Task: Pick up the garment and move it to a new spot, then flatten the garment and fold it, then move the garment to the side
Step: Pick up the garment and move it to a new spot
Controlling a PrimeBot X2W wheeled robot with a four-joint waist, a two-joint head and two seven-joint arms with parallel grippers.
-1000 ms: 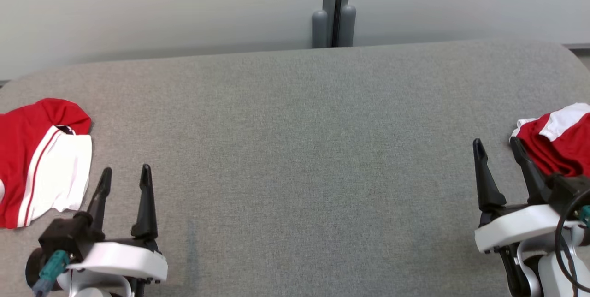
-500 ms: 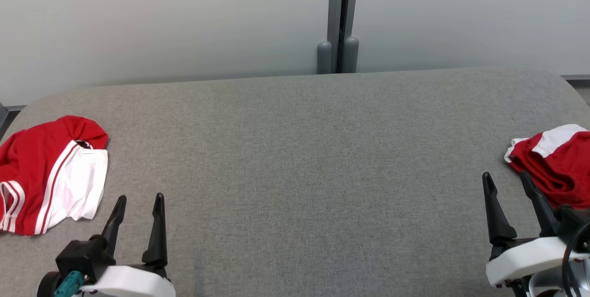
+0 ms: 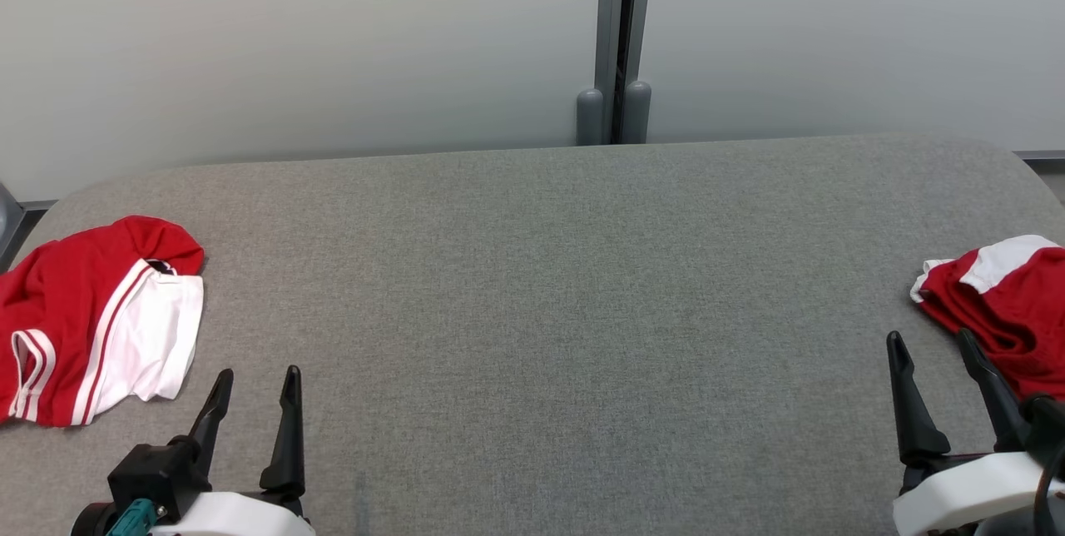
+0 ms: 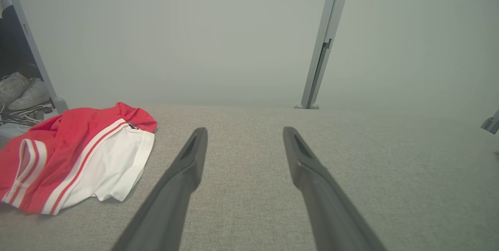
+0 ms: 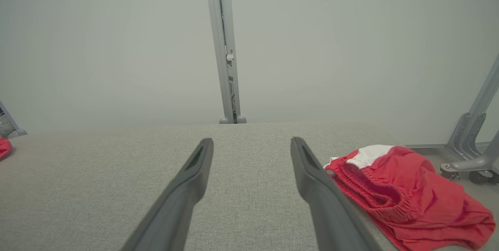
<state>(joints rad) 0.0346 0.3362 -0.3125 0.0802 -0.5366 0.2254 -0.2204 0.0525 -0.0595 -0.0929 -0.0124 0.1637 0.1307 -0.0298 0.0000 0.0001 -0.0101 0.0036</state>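
Crumpled red shorts (image 3: 1011, 303): right end of bench (image 3: 541, 311), just beside right gripper (image 3: 929, 336). Likely light, limp, will drape. Pinch at gathered elastic waistband (image 5: 370, 194). Fingers of both grippers spread, empty. Left gripper (image 3: 258, 372) near flatter red-white shorts (image 3: 91, 320).

Room, plain and grey.
Pale wall panels (image 3: 291, 45) behind fabric-covered desk (image 3: 532, 311); grey post (image 3: 616, 37) splits them; white shoes (image 4: 23, 89) far left.

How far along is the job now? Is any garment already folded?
Possibly done: the left garment lies fairly flat at the table edge. In hand: nothing; both jaws stand open and empty. Left: the right garment is crumpled, so picking up, flattening, folding and moving aside remain.
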